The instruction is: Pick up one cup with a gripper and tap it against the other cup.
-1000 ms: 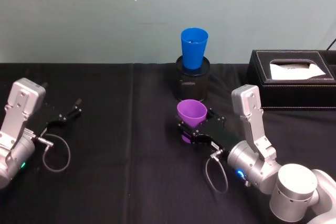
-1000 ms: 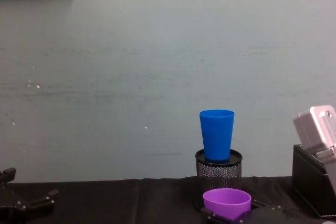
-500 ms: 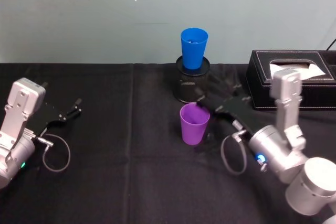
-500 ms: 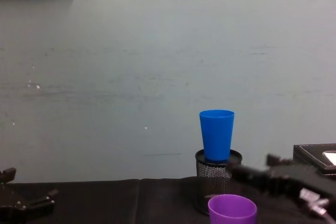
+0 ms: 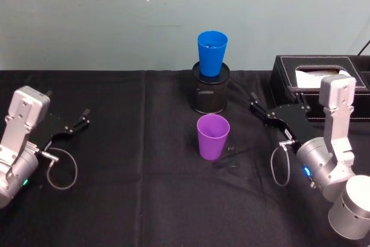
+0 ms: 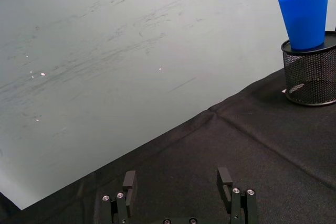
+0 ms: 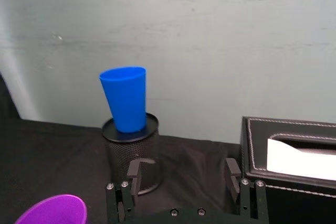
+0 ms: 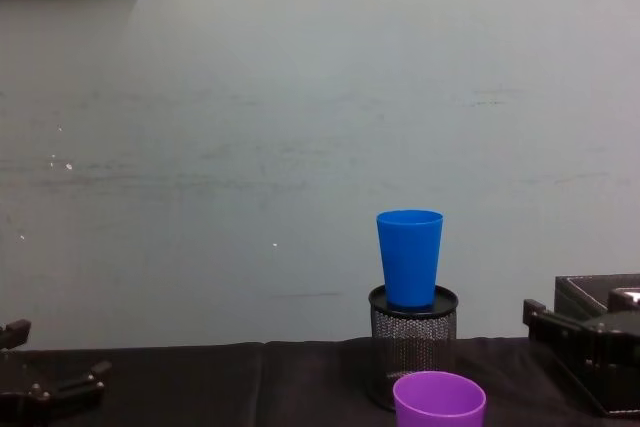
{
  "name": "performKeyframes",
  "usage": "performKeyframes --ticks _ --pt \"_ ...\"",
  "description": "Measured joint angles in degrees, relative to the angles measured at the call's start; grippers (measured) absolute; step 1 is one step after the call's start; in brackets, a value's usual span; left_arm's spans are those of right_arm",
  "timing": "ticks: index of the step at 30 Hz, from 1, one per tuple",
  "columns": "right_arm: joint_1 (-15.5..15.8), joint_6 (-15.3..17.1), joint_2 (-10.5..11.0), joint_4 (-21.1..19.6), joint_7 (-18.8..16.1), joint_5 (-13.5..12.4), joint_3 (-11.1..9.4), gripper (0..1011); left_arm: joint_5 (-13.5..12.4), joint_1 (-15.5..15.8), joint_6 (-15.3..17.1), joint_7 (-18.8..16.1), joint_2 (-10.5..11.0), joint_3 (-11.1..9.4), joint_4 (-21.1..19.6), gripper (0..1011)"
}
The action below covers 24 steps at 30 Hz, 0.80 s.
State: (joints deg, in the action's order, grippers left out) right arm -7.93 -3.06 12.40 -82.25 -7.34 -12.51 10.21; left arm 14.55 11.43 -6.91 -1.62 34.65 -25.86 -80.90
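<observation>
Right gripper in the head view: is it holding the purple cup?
No. The right gripper is open and off to the side of the purple cup, which stands upright alone on the black tablecloth.

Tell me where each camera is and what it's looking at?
Head: high up, looking down at the purple cup, both arms showing.
Chest: low, facing the wall across the table; right gripper at its edge.
Left wrist: on the left arm, over the open left gripper toward the wall.
Right wrist: on the right arm, over its open fingers toward the holder.
All four share the blue cup.
</observation>
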Motion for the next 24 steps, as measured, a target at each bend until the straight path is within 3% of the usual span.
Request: performKeyframes --ticks 9,24 --pt "-1.0 0.7 -1.7 1.6 2.7 4.5 0.3 1000 0.0 0.0 0.0 0.0 0.0 0.0 0.0 1000" --pt "-0.8 0.8 -1.5 1.4 2.6 4.1 0.2 1002 0.0 0.0 0.0 0.0 0.0 0.0 0.0 1000"
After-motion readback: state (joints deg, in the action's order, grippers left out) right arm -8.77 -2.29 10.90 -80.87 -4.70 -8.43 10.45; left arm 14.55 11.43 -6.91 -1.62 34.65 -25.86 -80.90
